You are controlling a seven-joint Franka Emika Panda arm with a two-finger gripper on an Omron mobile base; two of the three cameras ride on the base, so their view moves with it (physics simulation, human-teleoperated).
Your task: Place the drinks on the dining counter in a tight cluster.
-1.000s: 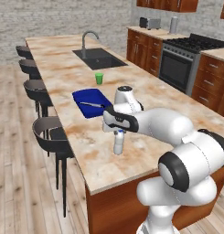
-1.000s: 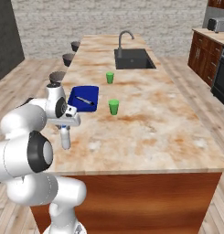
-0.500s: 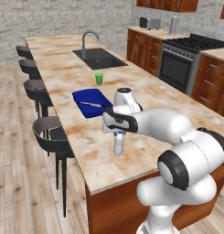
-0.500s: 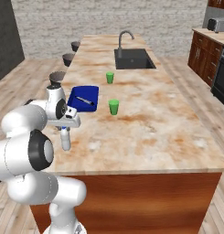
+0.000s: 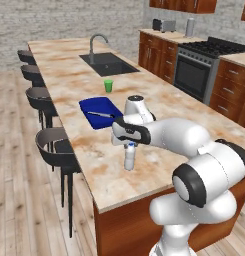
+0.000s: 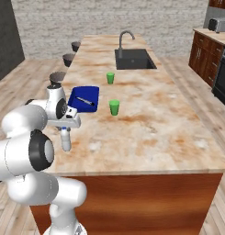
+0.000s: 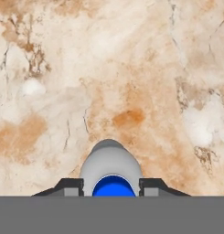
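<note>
A small clear water bottle (image 5: 128,159) with a blue cap stands upright on the dining counter (image 5: 79,75), near its front left edge. My gripper (image 5: 130,144) points straight down and is shut on the bottle's top. From the right base view the bottle (image 6: 66,140) stands under the gripper (image 6: 64,130), close to the counter (image 6: 155,119) edge. In the hand view the bottle (image 7: 111,162) sits between the two fingertips of the gripper (image 7: 111,185), with marbled stone (image 7: 131,68) below.
A blue tray (image 5: 100,111) with a utensil lies just behind the bottle. One green cup (image 6: 114,107) stands mid-counter, another (image 6: 110,78) nearer the sink (image 6: 132,58). Bar stools (image 5: 54,145) line the counter's left side. A stove (image 5: 199,65) stands at the right.
</note>
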